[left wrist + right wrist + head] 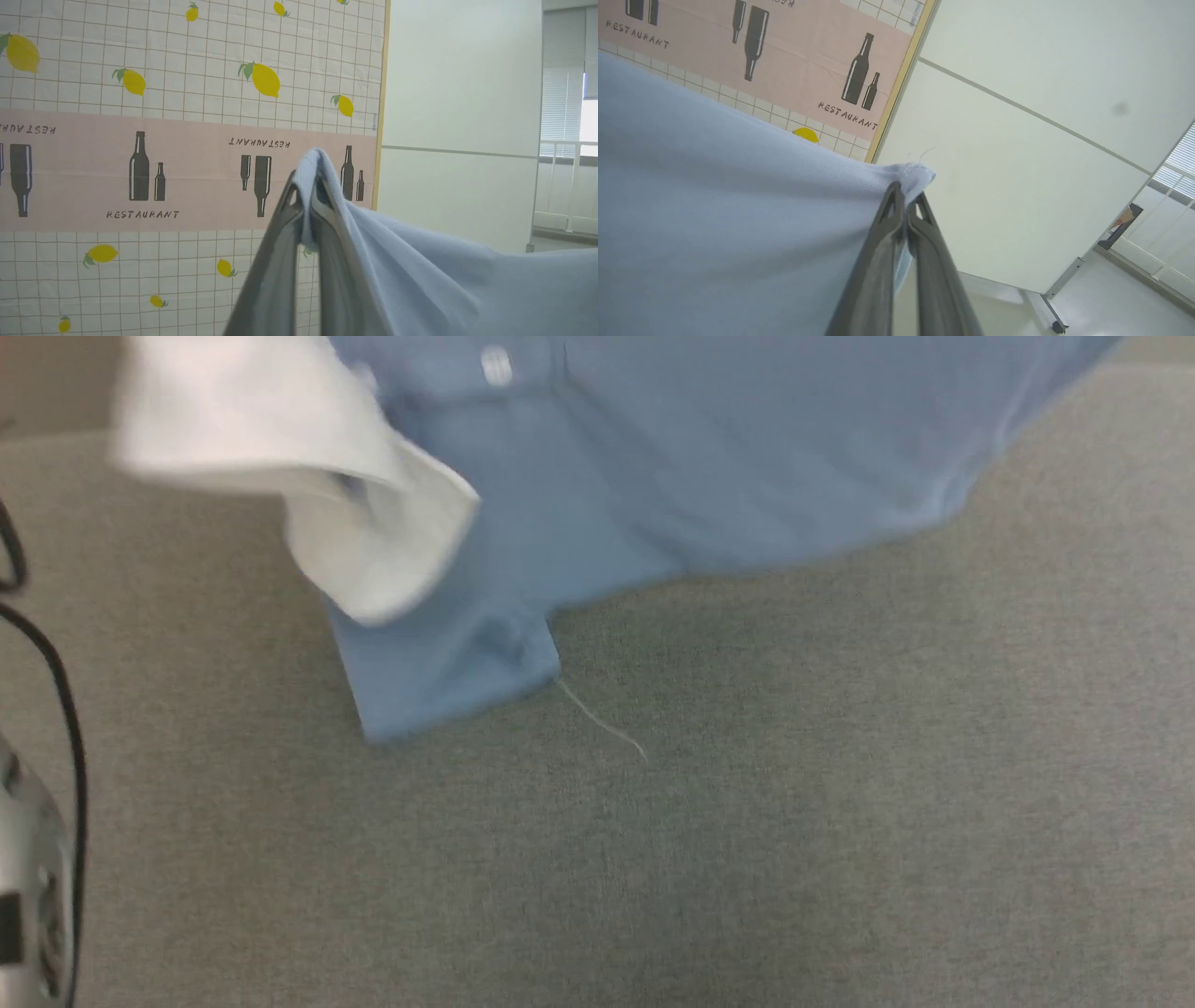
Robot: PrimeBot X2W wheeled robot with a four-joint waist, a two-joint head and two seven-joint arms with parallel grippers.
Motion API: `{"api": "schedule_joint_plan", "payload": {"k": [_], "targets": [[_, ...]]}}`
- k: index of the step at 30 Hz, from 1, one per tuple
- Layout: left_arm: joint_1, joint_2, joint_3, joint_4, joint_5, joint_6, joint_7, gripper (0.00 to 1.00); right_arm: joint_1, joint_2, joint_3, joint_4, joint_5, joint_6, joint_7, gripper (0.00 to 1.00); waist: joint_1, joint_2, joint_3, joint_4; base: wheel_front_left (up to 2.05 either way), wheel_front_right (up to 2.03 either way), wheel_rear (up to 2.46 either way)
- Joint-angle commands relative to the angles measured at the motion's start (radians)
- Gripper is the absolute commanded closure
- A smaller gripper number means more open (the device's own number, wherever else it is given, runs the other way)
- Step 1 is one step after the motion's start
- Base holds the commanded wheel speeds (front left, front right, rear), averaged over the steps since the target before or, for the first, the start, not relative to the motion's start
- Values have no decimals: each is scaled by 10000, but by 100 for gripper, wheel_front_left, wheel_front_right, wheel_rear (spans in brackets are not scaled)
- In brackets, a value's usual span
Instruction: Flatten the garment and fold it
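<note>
The garment [691,476], a light blue T-shirt, hangs blurred over the grey table [747,849] in the head view, with its white section [308,457] flapping at the upper left and a small white logo mark [496,366] near the top. A blue sleeve reaches lowest, close to the table. In the left wrist view my left gripper [308,186] is shut on a bunched edge of the garment [444,280], which trails off to the right. In the right wrist view my right gripper [906,191] is shut on a corner of the garment [714,224], which spreads to the left.
A loose pale thread [602,721] trails from the sleeve onto the table. Black cables [56,691] and a silver part of the robot [28,896] sit at the left edge. Behind stand a lemon-and-bottle patterned screen [187,116] and a white wall panel [1017,163].
</note>
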Motion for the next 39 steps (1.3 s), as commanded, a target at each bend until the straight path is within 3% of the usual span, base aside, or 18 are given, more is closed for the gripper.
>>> {"api": "schedule_joint_plan", "payload": {"k": [1, 9, 12, 17, 23, 27, 36, 39], "targets": [[-597, 48, 107, 218, 232, 103, -255, 100, -544, 129, -45, 269, -264, -13, -161, 100, -1, -1, 1381, -158, 0, 0, 0], [-2669, -2, 354, 1450, 979, 243, -2523, 100, -2766, 1106, -549, 1618, -1976, -13, -2047, 100, -1, -1, 2433, -215, 0, 0, 0], [-2573, 8, 300, 1892, 1077, 113, -3013, 100, -2826, 1329, -694, 2011, -2182, -13, -2657, 100, -1, -1, 2537, -138, 0, 0, 0], [-1113, 175, -144, 3041, 1141, -370, -3099, 100, -1715, 1449, -501, 2935, -1875, -13, -3292, 100, -1, -1, 2290, 95, 0, 0, 0], [1466, 444, -926, 4037, 958, -813, -2684, 100, 545, 1455, 99, 3755, -811, -13, -3642, 100, -1, -1, 1333, 336, 0, 0, 0], [3406, 730, -1685, 4047, 512, -960, -1845, 100, 2162, 1358, 466, 3821, -20, -13, -3676, 100, -1, -1, 499, 431, 0, 0, 0], [8236, 1551, -2955, 1797, -1473, -976, 910, 100, 6020, 1266, 104, 2889, 943, -13, -3742, 100, -1, -1, -880, 694, 0, 0, 0], [9675, 1726, -3094, 848, -1852, -628, 1532, 100, 7257, 1288, -191, 2385, 745, -13, -3748, 100, -1, -1, -1145, 774, 0, 0, 0]]}}
